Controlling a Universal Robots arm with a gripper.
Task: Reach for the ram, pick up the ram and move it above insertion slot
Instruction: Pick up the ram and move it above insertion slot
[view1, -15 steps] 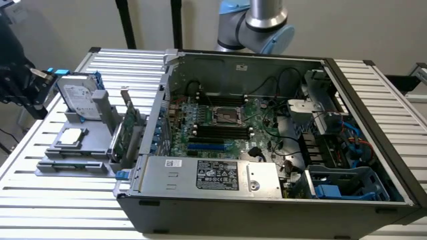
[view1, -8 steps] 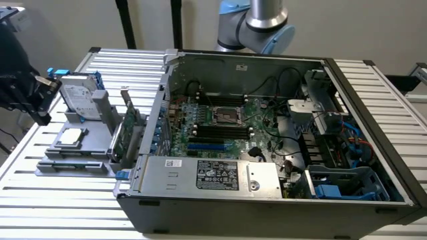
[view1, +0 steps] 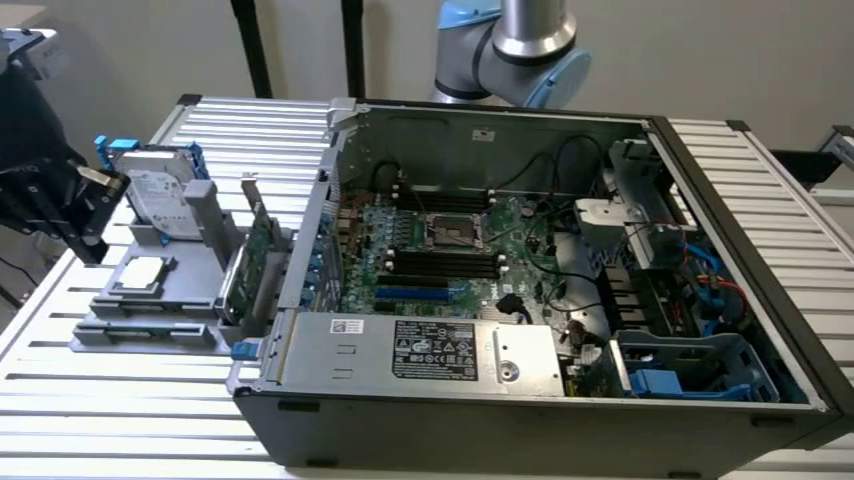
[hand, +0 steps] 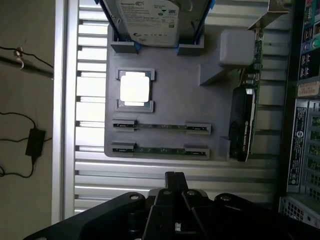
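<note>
Hand (hand: 174, 176) shut, empty, over tabletop (hand: 90, 170) beside tray (hand: 175, 100). Nearest ram (hand: 160, 149) sits in its holder, untouched. Judged: reach stage; pick and carry to slot (view1: 441, 262) outstanding

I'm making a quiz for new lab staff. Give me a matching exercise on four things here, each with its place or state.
1 drive
2 ram sticks
3 card
4 gripper

A shut
B between blue rails
C on edge beside the case
D in grey end clips

Pairs: 1-B, 2-D, 3-C, 4-A
</note>
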